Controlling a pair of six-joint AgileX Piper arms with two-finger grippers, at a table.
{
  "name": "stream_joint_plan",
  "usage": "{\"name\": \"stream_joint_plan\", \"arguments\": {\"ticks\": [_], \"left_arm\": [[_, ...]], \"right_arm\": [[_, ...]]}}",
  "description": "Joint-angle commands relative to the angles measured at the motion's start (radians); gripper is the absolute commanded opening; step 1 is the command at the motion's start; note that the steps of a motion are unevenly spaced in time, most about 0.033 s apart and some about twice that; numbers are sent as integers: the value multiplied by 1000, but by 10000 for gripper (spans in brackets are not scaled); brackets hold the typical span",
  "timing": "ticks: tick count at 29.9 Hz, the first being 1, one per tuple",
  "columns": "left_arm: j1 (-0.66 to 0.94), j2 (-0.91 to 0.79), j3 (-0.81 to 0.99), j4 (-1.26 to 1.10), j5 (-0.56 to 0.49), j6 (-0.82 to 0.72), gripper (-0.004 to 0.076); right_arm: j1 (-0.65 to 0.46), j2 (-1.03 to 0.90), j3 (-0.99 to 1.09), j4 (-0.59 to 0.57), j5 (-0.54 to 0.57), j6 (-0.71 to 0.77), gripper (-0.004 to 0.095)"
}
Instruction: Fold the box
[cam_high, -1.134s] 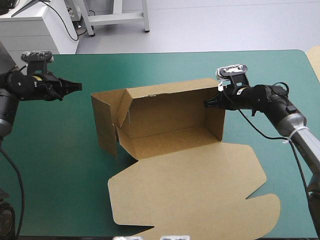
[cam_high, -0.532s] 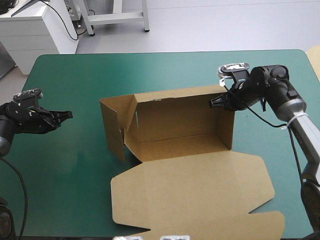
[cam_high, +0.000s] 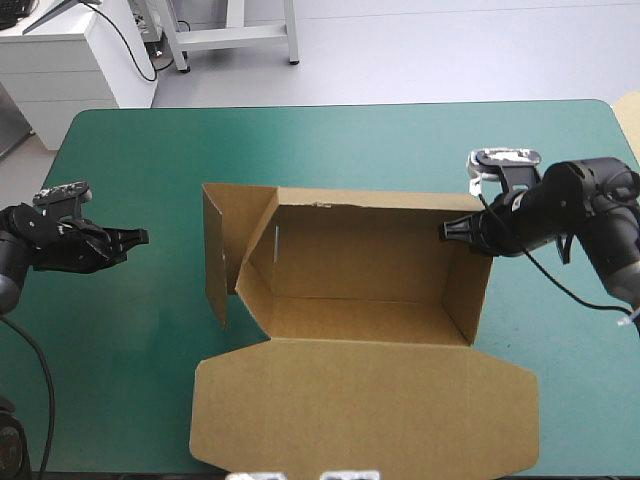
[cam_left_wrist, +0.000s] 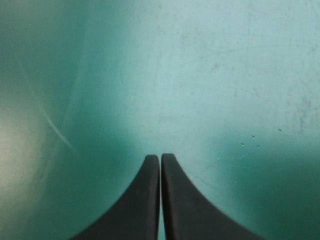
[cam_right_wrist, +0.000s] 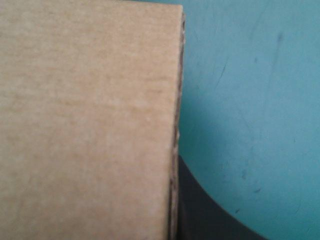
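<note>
- Right gripper (cam_high: 447, 229): clamped on the box (cam_high: 350, 318). In the right wrist view the cut edge of the brown board runs up the middle. One black finger (cam_right_wrist: 202, 215) lies against the board's outer face, and the other finger is hidden behind the sheet.
- Grip site: the top of the right wall (cam_high: 468, 290), at its far corner, about 2 o'clock from the tray's middle. The arm reaches in from 3 o'clock.
- Left gripper (cam_high: 142, 236): the two black fingers (cam_left_wrist: 140, 200) are pressed together into one pointed arch and hold nothing. The tip points toward 3 o'clock. The gripper lies at 9 o'clock of the box, well apart from it, and its wrist view shows only cover ahead. It does not touch the cover.
- Box, general: an open tray at the middle of the table, its long axis running from 9 to 3 o'clock. The far wall (cam_high: 360, 245) and the right wall stand upright.
- Box, 9 o'clock end: an outer end flap (cam_high: 218, 255) stands upright, swung away from the tray. Just inside it a second flap (cam_high: 258, 262) slants inward toward the tray floor.
- Lid (cam_high: 365, 405): held up off the table at 6 o'clock of the tray, joined to it along the near long edge and extending toward the table's near edge.
- Teal-green cover (cam_high: 130, 370): visible on every side of the box.
</note>
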Motion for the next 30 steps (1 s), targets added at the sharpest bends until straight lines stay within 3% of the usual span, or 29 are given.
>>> {"name": "stream_joint_plan", "arguments": {"ticks": [1, 7, 30], "left_arm": [[0, -37, -23, -48, -22, 2, -8], [0, -37, -23, -48, -16, -1, -8], [0, -37, -23, -48, -20, 3, -8]], "right_arm": [[0, -55, 64, 4, 28, -2, -14], [0, 14, 47, 4, -3, -18, -13], [0, 527, -420, 8, 25, -127, -13]]}}
